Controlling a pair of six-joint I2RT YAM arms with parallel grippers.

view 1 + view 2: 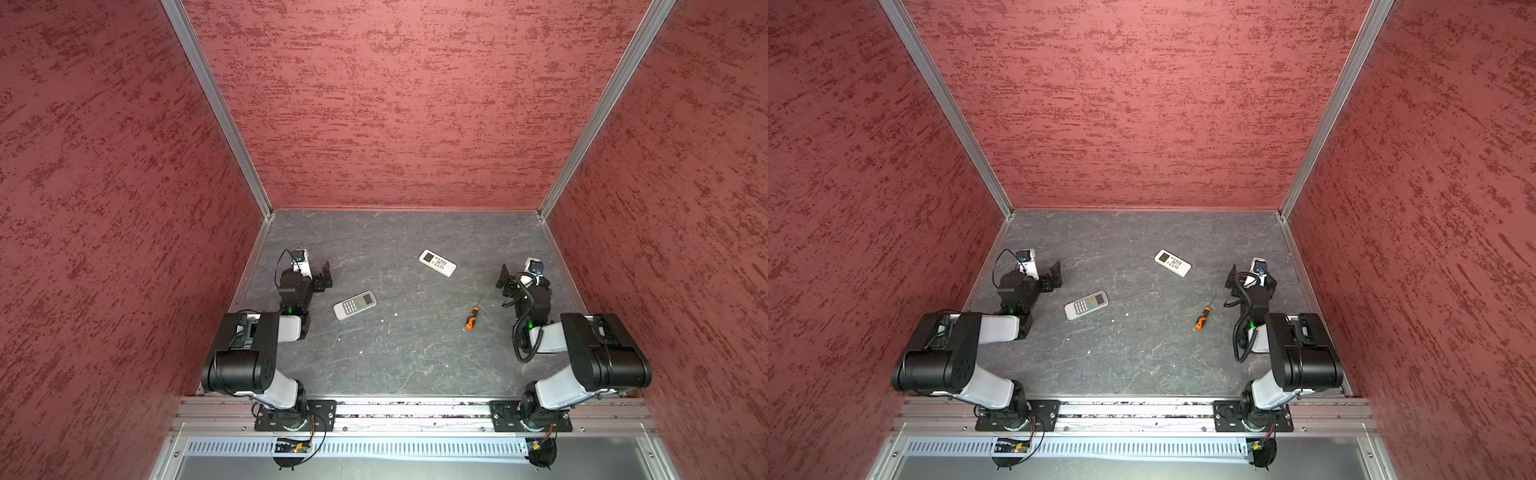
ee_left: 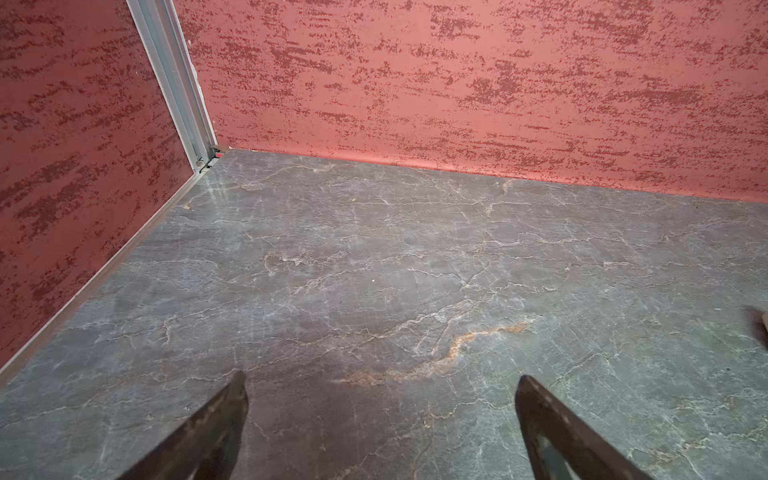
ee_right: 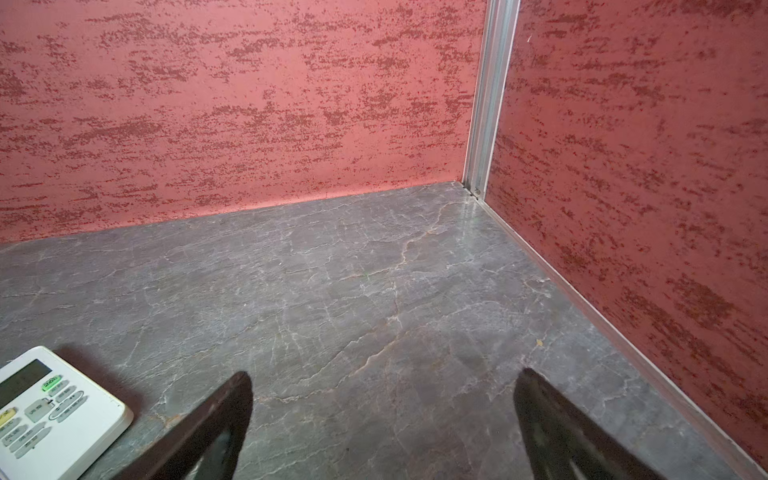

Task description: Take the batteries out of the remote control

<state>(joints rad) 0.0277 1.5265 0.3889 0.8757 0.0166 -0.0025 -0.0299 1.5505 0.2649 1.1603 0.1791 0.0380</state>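
A robotics lab test cell: a small booth of red mottled wall panels (image 1: 395, 104) set in bare aluminium corner posts (image 1: 217, 108) around a grey marble-patterned tabletop (image 1: 415, 361). A black-and-white left robot arm (image 1: 245, 365) and a matching right robot arm (image 1: 602, 361) are bolted to an aluminium rail (image 1: 415, 411) along the near edge, beside a slotted grey cable duct (image 1: 415, 448).

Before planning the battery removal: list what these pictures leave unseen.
Batteries: visible nowhere. The grey-screened white rectangular remote control and the white remote farther back both lie buttons-up, hiding their backs.
Right wrist view: that farther remote is cut by the frame edge.
Left wrist view: a dark blurred sliver at the frame edge, unidentifiable.
Top views: the orange-and-black screwdriver has a tip too small to read.
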